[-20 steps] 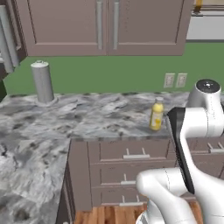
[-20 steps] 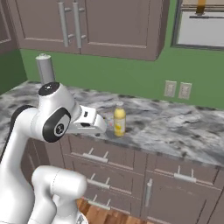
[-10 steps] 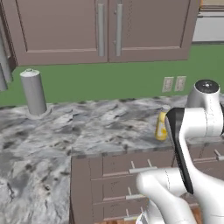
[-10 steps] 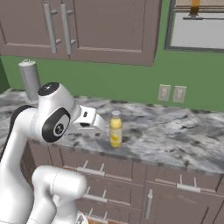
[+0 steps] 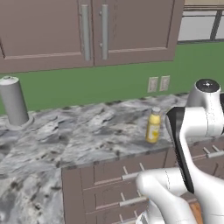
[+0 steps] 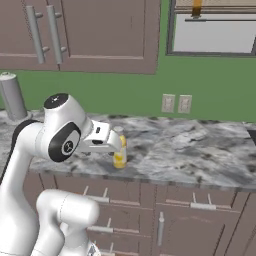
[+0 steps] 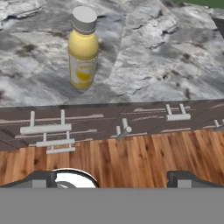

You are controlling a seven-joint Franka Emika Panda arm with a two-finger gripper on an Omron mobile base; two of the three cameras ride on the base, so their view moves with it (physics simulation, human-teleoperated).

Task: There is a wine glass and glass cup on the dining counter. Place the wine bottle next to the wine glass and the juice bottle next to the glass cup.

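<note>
Juice bottle (image 7: 83, 48) stood upright near the worktop (image 7: 175, 57) edge, within reach; gripper (image 7: 111, 178) fingers spread wide, holding nothing.

Base views flanking; shared juice bottle (image 5: 153, 126)

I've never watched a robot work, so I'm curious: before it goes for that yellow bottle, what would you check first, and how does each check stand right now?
1. Juice bottle upright on the worktop: ok.
2. White cap on: ok.
3. Space around the bottle free of other things: ok; the grey canister stands far off.
4. Gripper empty, fingers apart: ok.
5. Gripper lined up with the bottle: not ok; in the hand view the bottle sits off to one side.
6. Wine glass and glass cup located: cannot tell.
</note>
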